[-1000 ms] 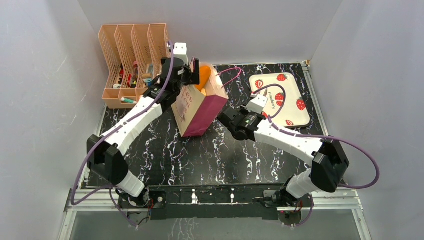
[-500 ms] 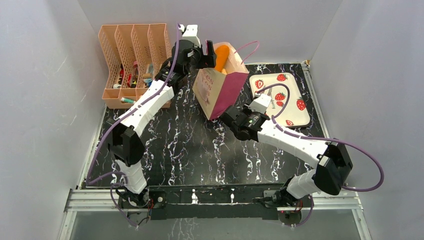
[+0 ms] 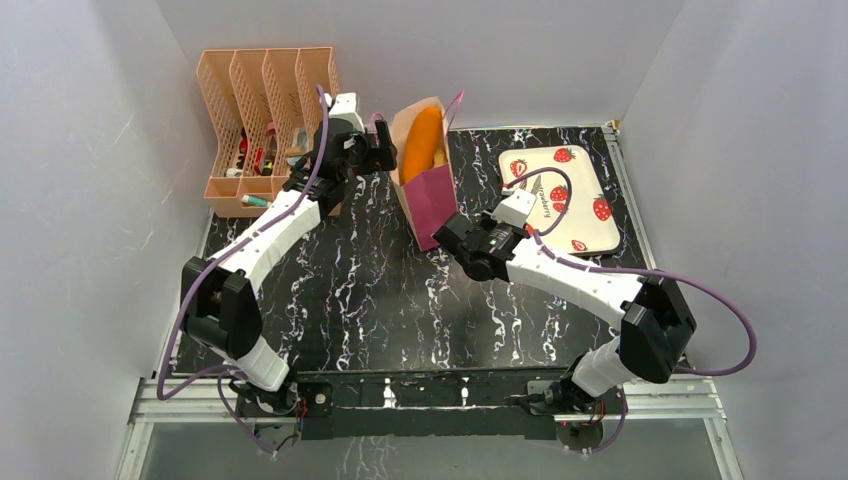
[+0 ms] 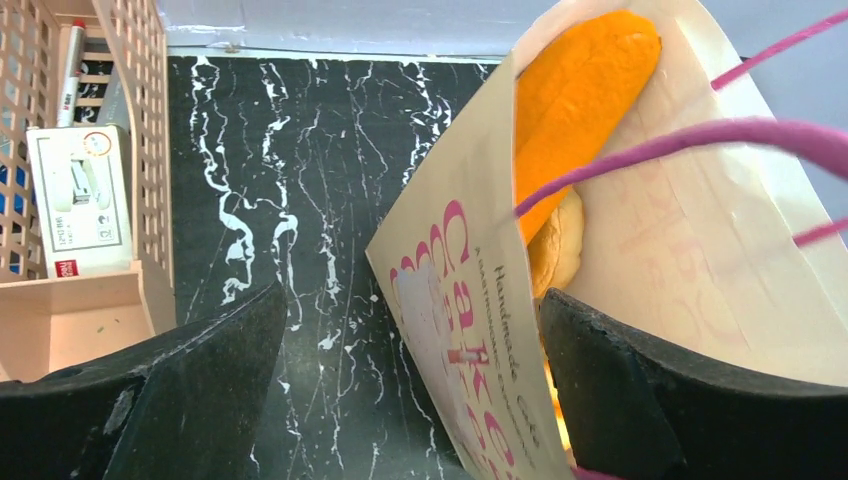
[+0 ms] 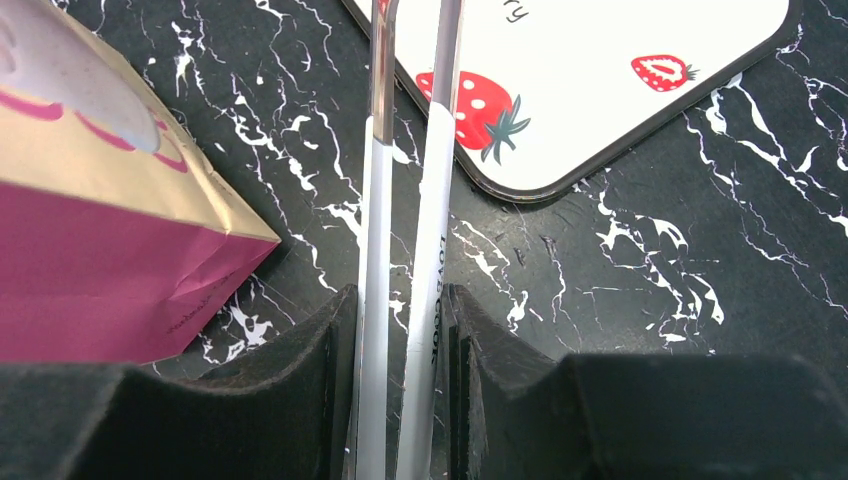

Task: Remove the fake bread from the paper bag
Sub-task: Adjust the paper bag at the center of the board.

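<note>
The paper bag stands near the back of the table, tan above and maroon below, its mouth open. An orange loaf of fake bread sticks out of it, with a paler bun under the loaf. My left gripper is open at the bag's left rim. In the left wrist view the left gripper straddles the printed wall, one finger outside and one inside. My right gripper sits low by the bag's base, shut on a pair of white tongs.
A peach file rack with small items stands at the back left, close to the left arm. A strawberry-print tray lies at the back right, just beyond the tongs' tips. Pink string handles arch over the bag's mouth.
The left arm has come down and back toward the left. The bag, lifted and tilted before, now stands on the table. The left jaws have spread wider. The right arm barely moved.
</note>
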Robot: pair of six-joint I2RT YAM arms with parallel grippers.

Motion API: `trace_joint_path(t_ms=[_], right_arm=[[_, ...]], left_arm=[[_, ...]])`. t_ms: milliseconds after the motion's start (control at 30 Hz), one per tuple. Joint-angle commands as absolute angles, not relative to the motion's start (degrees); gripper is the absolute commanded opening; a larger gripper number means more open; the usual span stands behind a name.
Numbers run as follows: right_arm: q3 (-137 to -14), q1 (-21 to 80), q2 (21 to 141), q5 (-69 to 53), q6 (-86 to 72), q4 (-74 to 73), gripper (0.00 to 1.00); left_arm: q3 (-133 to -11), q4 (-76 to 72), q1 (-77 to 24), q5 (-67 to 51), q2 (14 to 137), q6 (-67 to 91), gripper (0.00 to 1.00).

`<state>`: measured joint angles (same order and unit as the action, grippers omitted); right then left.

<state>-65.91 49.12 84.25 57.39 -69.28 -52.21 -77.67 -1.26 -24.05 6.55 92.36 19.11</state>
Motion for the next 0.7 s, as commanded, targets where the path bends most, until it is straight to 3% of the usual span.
trace_joint_path(t_ms=[0,667], right_arm=[[-68.7,49.5,84.1,60.6,-69.1,-50.1,0.0],[-68.6,49.5,84.0,61.6,-68.8,-50.3,0.0]], left_arm=[[-79.9,-0.3,-24.6,4.3,90.0,19.1,0.98],[-88.8,2.7,-24.5,-5.3,91.7,20.8,0.98]])
